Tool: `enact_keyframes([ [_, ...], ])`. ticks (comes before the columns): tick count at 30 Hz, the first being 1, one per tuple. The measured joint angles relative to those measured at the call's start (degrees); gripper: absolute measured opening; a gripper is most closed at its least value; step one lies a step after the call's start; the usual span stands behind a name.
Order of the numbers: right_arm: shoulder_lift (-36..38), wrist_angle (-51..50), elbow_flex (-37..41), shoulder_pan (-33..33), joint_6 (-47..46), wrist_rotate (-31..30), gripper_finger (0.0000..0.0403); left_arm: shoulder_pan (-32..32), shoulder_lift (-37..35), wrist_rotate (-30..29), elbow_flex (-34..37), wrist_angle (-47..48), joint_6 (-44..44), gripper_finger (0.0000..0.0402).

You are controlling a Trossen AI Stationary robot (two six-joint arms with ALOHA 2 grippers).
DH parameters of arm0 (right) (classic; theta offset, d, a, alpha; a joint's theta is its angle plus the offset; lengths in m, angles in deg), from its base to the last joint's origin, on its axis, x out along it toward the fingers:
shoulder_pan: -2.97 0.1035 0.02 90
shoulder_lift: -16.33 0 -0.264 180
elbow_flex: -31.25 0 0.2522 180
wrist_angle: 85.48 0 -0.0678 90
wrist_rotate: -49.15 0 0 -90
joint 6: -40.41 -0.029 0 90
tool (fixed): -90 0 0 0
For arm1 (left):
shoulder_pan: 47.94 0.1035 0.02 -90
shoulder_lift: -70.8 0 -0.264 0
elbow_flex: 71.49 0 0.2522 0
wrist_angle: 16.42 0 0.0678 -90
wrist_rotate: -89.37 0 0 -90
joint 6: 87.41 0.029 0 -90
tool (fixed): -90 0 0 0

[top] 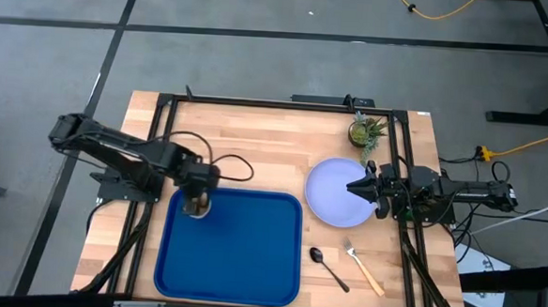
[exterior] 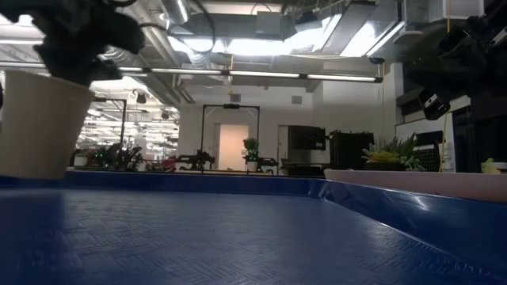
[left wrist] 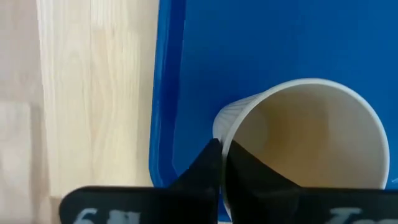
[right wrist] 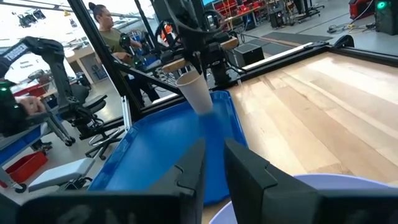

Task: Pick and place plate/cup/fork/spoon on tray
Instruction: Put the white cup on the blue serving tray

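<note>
The tan cup (top: 196, 206) is over the far left corner of the blue tray (top: 240, 265), and my left gripper (top: 196, 198) is shut on it. It also shows in the right wrist view (right wrist: 196, 93) and the low view (exterior: 36, 127). The pale plate (top: 333, 194) lies flat on the wooden table to the right of the tray. My right gripper (top: 352, 188) hovers above the plate's right half, fingers close together, touching nothing. The dark spoon (top: 327, 267) and the tan-handled fork (top: 364, 267) lie on the table nearer than the plate. My left gripper pinches the cup's wall at its rim (left wrist: 225, 138), one finger inside the cup (left wrist: 255, 171) and one outside (left wrist: 208, 165). The fingers come from above, pointing down. The cup hangs tilted, mouth up; whether its base touches the tray floor I cannot tell.
A small pot with a green plant (top: 364, 130) stands at the table's far right, just beyond the plate. A black frame runs along the table's edges (top: 258, 103). A person (right wrist: 109, 31) is in the room beyond the table's left side.
</note>
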Motion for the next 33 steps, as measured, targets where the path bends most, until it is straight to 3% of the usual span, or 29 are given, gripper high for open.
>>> enact_keyframes([
  [7,-0.26,0.08,0.0,-0.01,0.0,-0.15,0.0062,0.0,-4.84,0.66,4.98,-1.68,-3.81,0.0003],
  [18,-0.37,0.1,0.0,-0.01,0.0,-0.13,0.0062,0.0,-4.67,0.76,6.56,-1.76,-4.84,0.0035],
  [33,-0.35,0.1,0.0,0.0,0.04,-0.13,0.0062,0.0,-4.64,0.93,6.52,-1.15,-4.31,0.0036],
])
